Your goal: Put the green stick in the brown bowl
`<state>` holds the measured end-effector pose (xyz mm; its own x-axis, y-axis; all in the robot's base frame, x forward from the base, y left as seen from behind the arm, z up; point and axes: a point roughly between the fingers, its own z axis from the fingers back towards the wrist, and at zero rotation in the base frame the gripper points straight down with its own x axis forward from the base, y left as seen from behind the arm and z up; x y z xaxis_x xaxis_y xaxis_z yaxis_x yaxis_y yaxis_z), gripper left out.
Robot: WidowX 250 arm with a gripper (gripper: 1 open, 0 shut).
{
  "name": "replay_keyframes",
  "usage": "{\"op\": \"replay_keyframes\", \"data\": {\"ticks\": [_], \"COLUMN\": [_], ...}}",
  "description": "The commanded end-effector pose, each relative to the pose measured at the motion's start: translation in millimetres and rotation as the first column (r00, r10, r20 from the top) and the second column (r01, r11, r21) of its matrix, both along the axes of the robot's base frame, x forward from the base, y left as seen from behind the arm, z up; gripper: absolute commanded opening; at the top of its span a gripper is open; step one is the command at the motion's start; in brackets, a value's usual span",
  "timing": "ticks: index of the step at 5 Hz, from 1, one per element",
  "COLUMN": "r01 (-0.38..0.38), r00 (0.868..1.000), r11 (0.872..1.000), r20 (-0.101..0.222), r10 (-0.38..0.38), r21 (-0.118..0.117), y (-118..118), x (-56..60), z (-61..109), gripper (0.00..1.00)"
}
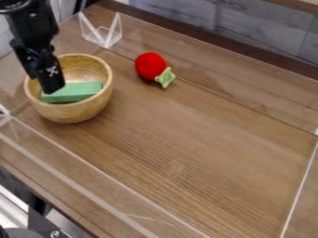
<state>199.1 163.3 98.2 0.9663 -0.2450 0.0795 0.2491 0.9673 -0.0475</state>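
Wood-grain tabletop (pixel 199 139) fills the single camera view, fenced by low clear walls (pixel 304 177) along its near and right edges, with a small clear stand (pixel 104 33) at the far edge near 12 o'clock. Most of the surface from centre toward 3 and 5 o'clock lies bare.

At about 9 o'clock sits the brown bowl (pixel 71 88), close to the left edge and the near clear wall. The green stick (pixel 74 91) lies inside it, slanted across the bottom, one end toward the bowl's right wall.

A black claw (pixel 43 72) points down over the bowl's left half, its tips just above the stick's left end; its jaws are released and grasp nothing.

Toward 12 o'clock from centre, a red ball (pixel 151 64) with a small green-yellow piece (pixel 166 78) rests well apart from the bowl.
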Motion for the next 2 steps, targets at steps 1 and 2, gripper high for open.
{"op": "replay_keyframes", "data": {"ticks": [1,2], "r01": [-0.019,-0.036], "r00": [0.998,0.996], "r11": [0.999,0.998], "r20": [0.064,0.079], "r10": [0.016,0.032], "r21": [0.045,0.042], "y": [1.4,-5.3], "x": [9.7,14.0], "z": [28.1,39.9], "gripper": [1.00,1.00]}}
